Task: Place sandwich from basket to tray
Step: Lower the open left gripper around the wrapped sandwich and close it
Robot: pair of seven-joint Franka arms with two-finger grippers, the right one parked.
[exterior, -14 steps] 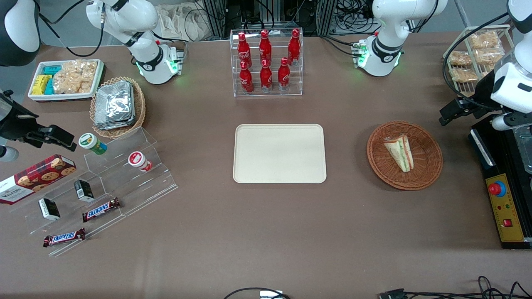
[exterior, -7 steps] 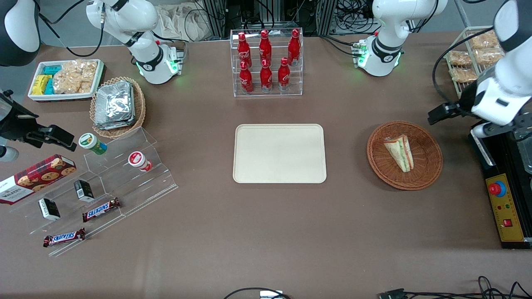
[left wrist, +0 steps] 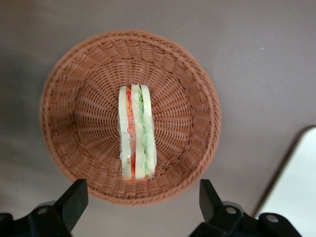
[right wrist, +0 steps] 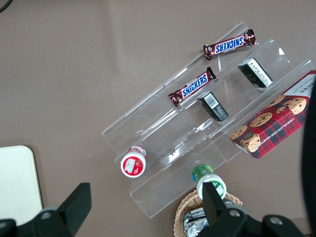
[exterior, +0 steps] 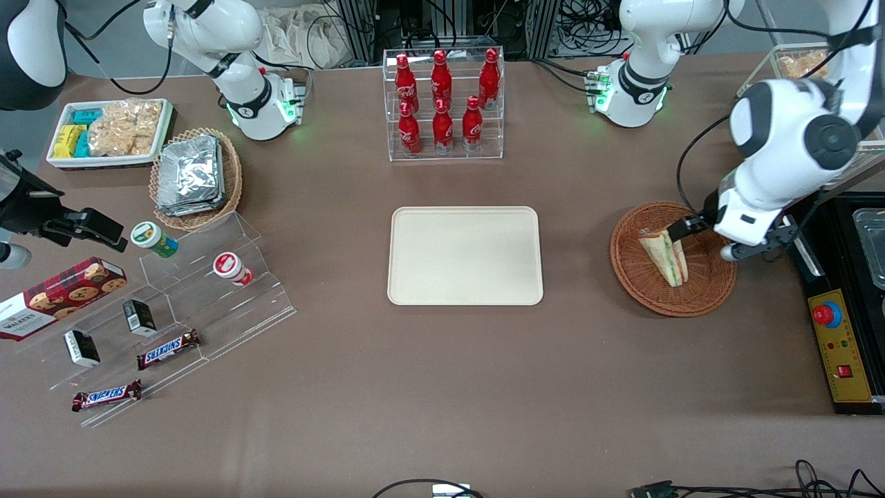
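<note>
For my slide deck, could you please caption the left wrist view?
Open gripper hovering above the sandwich lying in the basket.

Left arm has swung in from the working arm's end of the table. Its tool [left wrist: 140, 202] now hangs above the round reddish-brown wicker basket [exterior: 712, 287], over the triangular pale-bread sandwich [exterior: 664, 256] lying in it; fingers [left wrist: 74, 200] spread wide, apart from the sandwich [left wrist: 137, 132].
</note>
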